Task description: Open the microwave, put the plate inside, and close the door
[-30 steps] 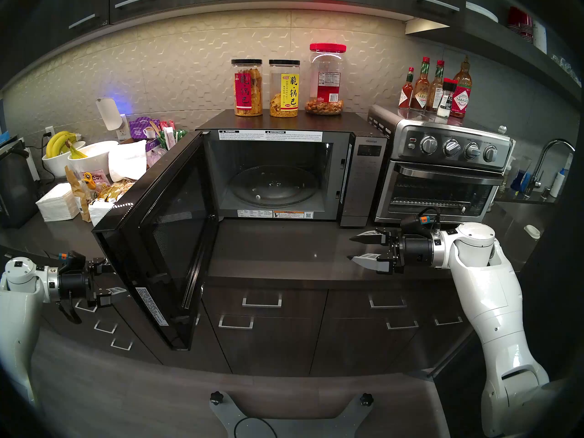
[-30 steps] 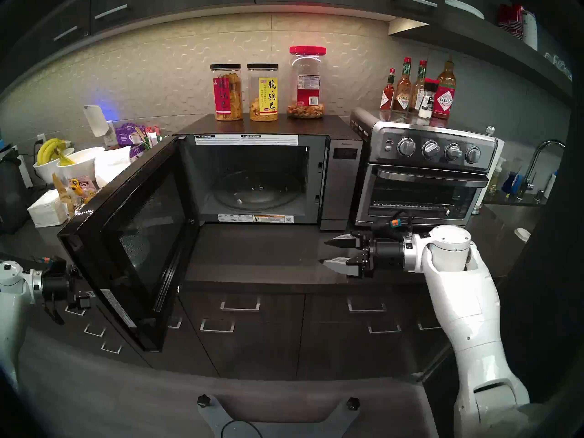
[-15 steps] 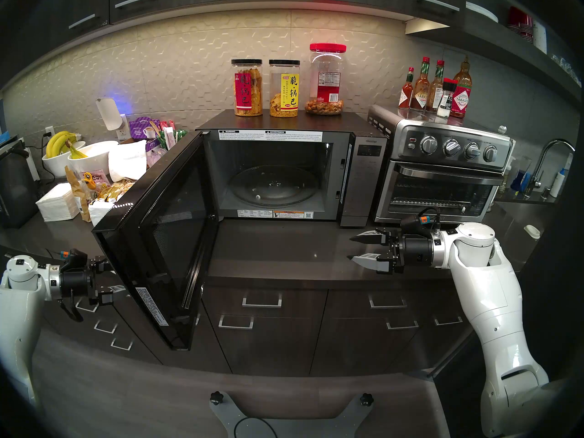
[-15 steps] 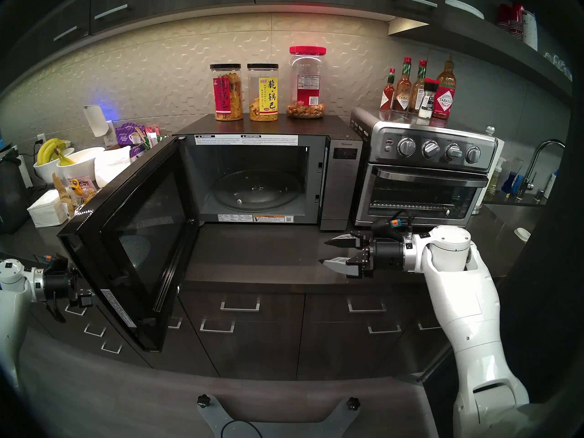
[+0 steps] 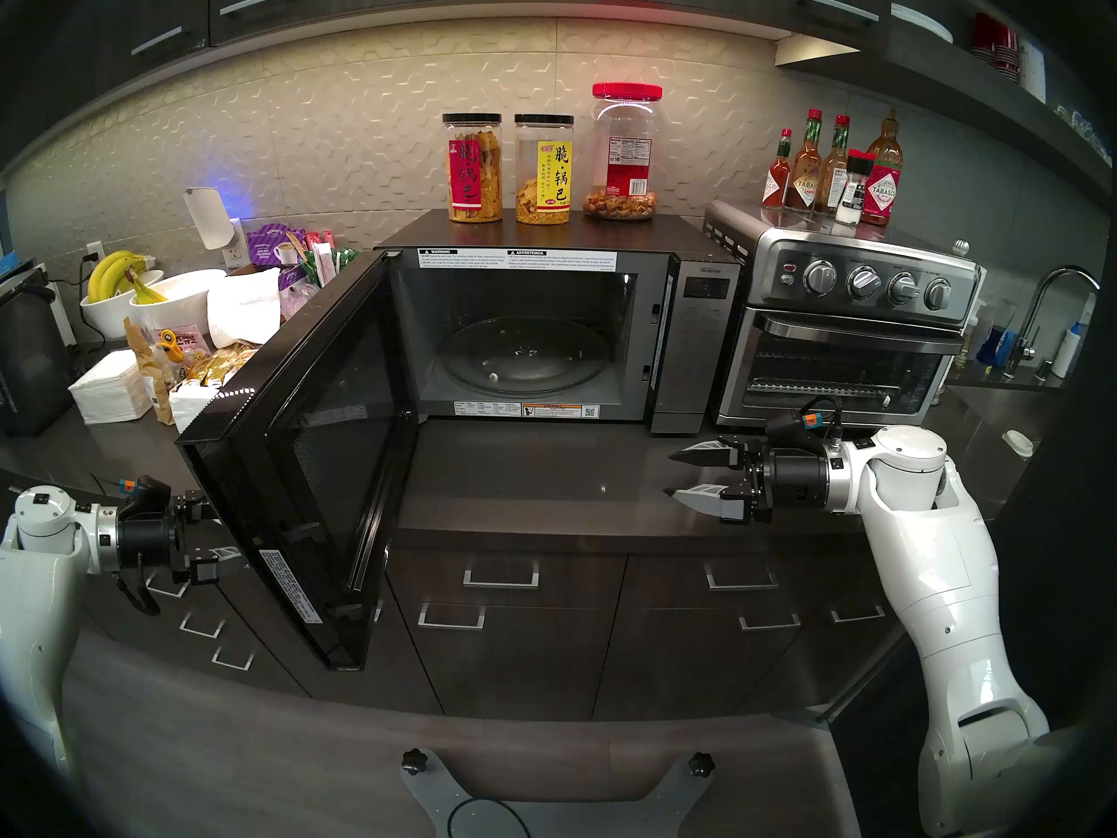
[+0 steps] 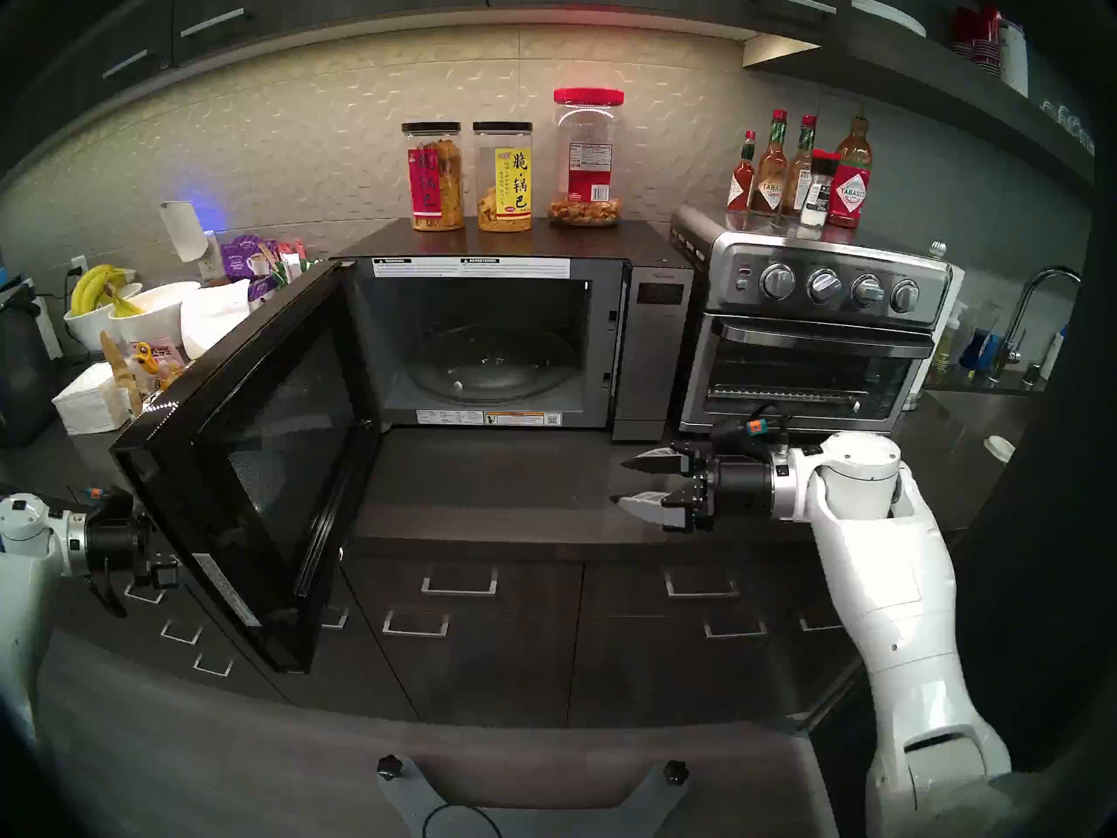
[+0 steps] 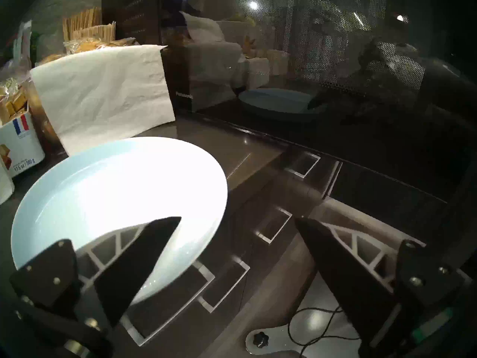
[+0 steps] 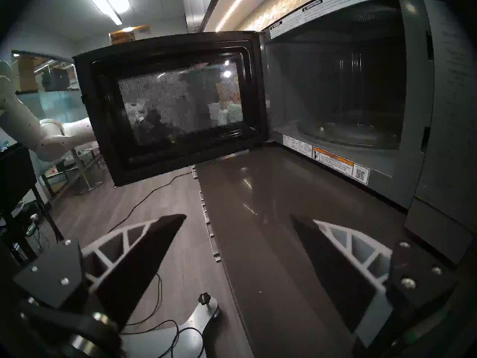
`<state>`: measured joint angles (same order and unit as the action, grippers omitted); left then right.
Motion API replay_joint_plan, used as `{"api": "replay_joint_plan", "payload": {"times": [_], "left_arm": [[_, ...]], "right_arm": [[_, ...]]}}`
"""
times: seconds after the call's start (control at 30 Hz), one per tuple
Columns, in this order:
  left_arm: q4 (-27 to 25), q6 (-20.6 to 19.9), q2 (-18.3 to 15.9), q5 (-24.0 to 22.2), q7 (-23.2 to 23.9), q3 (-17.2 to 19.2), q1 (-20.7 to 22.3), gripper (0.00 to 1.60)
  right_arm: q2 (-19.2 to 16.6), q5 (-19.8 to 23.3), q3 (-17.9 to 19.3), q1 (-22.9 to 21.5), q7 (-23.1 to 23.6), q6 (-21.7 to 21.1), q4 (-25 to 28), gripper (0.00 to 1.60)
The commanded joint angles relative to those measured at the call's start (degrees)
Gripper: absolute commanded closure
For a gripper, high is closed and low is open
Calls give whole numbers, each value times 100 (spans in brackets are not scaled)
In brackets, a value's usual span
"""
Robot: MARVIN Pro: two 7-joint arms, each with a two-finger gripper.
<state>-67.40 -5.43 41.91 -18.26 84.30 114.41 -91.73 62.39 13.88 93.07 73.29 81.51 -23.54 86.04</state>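
Since the earlier frames the left tool (image 5: 208, 531) has hardly moved; the right tool (image 5: 680, 474) and everything on the desk (image 5: 544, 486) have stayed where they were.

The microwave (image 5: 544, 329) stands open, its door swung out to the left past the desk edge and over the drawers. The glass turntable (image 5: 523, 356) inside the microwave is bare. Three snack jars (image 5: 474, 168) stand on top of the microwave, and the toaster oven (image 5: 846, 335) sits just to its right.

The left tool is behind the door as the head views show it, partly hidden by it there. In the left wrist view its fingers (image 7: 144, 259) are spread wide with nothing between them. One finger hangs over the near rim of the plate (image 7: 116, 194); whether it touches cannot be told. The plate lies flat on the desk to the left of the microwave, near the outer face of the door, which mirrors it. A white paper napkin (image 7: 103, 91) stands just behind the plate.

The right tool hovers over the desk in front of the microwave's control strip, pointing toward the door, its fingers (image 8: 144, 259) apart and empty.
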Motion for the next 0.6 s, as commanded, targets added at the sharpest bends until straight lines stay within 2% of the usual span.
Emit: {"api": "replay_joint_plan", "payload": {"times": [0.0,0.57], "left_arm": [[-96,-66,-119,66,-38,-9,63,0],[-213,-215,-152,333,-142,-47,124,0]], "right_arm": [[-10,35,18,-89,38,-13,50,0],[-1,22,27,-89,45,-15,51,0]]}}
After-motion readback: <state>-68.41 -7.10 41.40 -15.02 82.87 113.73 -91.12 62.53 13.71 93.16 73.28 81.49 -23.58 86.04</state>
